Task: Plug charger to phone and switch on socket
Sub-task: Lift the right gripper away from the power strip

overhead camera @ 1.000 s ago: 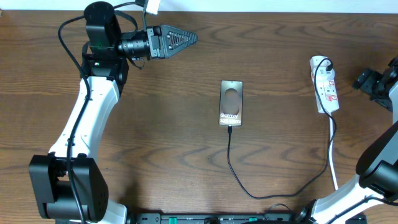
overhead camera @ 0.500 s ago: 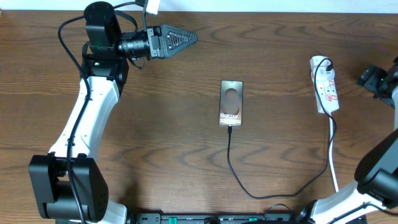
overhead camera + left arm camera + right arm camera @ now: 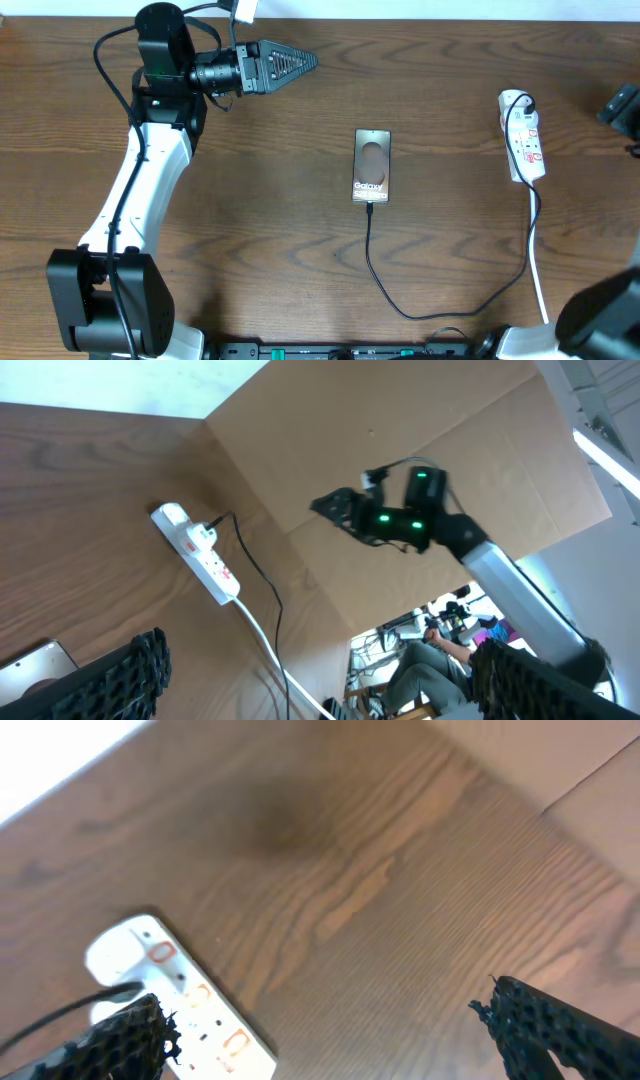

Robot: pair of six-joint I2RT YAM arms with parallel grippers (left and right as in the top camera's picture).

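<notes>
The phone (image 3: 372,165) lies flat mid-table, screen up; its corner shows in the left wrist view (image 3: 30,660). The charger (image 3: 400,305), a thin black cable, runs from the phone's bottom edge, where its tip meets the phone, in a loop to the socket (image 3: 523,140). The socket is a white power strip with red markings at the right, with a white plug in its far end; it also shows in the left wrist view (image 3: 200,555) and the right wrist view (image 3: 170,995). My left gripper (image 3: 312,60) (image 3: 320,650) is open and empty, high at the back left. My right gripper (image 3: 620,103) (image 3: 322,1005) is open and empty, right of the socket at the frame's edge.
The socket's white cord (image 3: 535,270) runs down to the table's front edge. A brown cardboard wall (image 3: 330,450) stands behind the table's right side, and a seated person (image 3: 430,675) is beyond it. My right arm (image 3: 480,555) shows in the left wrist view.
My right gripper has risen, nearly out of the overhead view. The left arm, phone and cable have not moved.
</notes>
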